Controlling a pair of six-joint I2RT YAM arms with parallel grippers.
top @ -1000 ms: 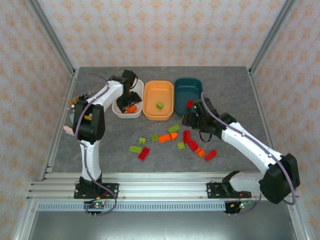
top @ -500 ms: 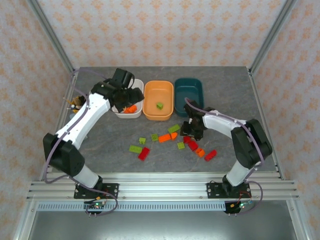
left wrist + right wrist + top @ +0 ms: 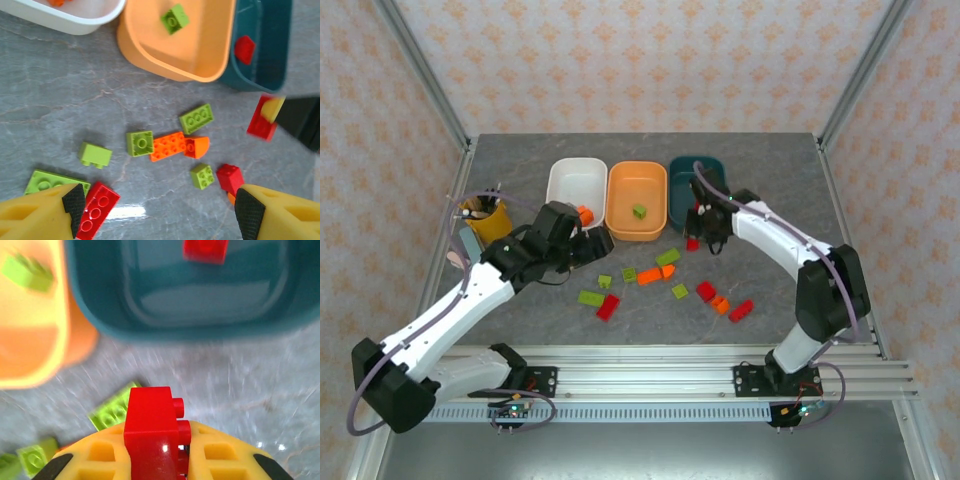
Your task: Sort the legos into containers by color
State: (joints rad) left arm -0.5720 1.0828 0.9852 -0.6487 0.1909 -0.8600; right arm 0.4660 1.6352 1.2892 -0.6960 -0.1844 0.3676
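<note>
Right wrist view: the right claw (image 3: 155, 460) pinches a red brick (image 3: 152, 425), held on end with its studs facing sideways, just short of the near wall of the teal tub (image 3: 180, 322). The tub lies straight ahead of this claw, so a short carry forward over that wall should do. A second red brick (image 3: 205, 250) lies inside. The left claw (image 3: 159, 205) hangs spread above the loose bricks (image 3: 167, 146) on the surface (image 3: 60, 100), farther from the teal tub. No writing is readable.
</note>
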